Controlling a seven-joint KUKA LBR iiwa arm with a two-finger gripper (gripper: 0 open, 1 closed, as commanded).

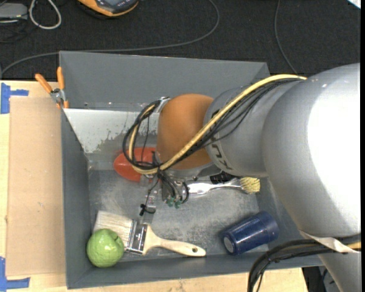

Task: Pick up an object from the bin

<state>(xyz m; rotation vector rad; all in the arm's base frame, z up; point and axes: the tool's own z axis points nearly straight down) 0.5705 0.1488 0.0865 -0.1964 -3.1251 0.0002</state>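
Right now your arm (304, 157) reaches into the grey bin (164, 72) from the right, and its bulk covers the right and middle of the bin. The orange wrist cover (182, 126), with yellow and black cables (231, 105) looped round it, hangs over the middle of the bin floor, a little toward the far side. The jaws sit under that cover where you cannot see them, so you cannot tell whether they are apart, together or clamped on anything.

Two things lie closest to the wrist. On its left a red rounded thing (126, 166) lies on the floor, its right part hidden behind the cables. On its right a white-handled utensil (222, 187) with a pale yellow bristly head lies across the floor and runs out toward the right wall. You cannot tell whether either one touches the tool.

Nearer to you, well clear of the wrist, a paintbrush (155, 241) with pale bristles, a metal band and a light wooden handle lies along the near wall. A green apple (104, 248) sits in the near left corner, touching the bristles. A dark blue cylinder (250, 233) lies on its side toward the near right.
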